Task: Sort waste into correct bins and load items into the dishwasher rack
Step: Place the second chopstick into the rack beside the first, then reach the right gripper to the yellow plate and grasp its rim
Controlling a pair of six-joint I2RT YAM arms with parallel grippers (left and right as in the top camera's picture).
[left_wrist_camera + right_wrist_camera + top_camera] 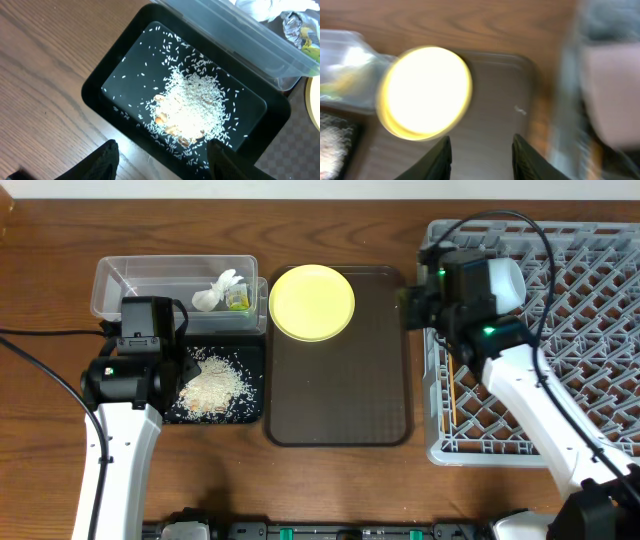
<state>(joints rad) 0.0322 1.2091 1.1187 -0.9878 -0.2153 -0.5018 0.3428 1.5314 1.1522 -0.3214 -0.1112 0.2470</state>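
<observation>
At the near left of the tabletop (330, 480), your left pincer (162, 156) hangs wide and empty over the near rim of the black tray (252, 412). That tray holds the rice scraps (212, 387) in one heap. Farther back, touching the tray, the clear tub (110, 285) holds the tissue (218, 288) and the wrapper (237, 299). Judge waste sorting complete.

At centre, the brown serving tray (340, 400) carries only the yellow plate (311, 301), at its far end and not yet loaded. Your right pincer (481, 159) is partly open and empty above the tray's far right side, between plate and dishwasher rack (600, 330). The chopsticks (452, 392) lie along the rack's left edge. You cannot confirm the bowls or cup, as the arm hides that corner.
</observation>
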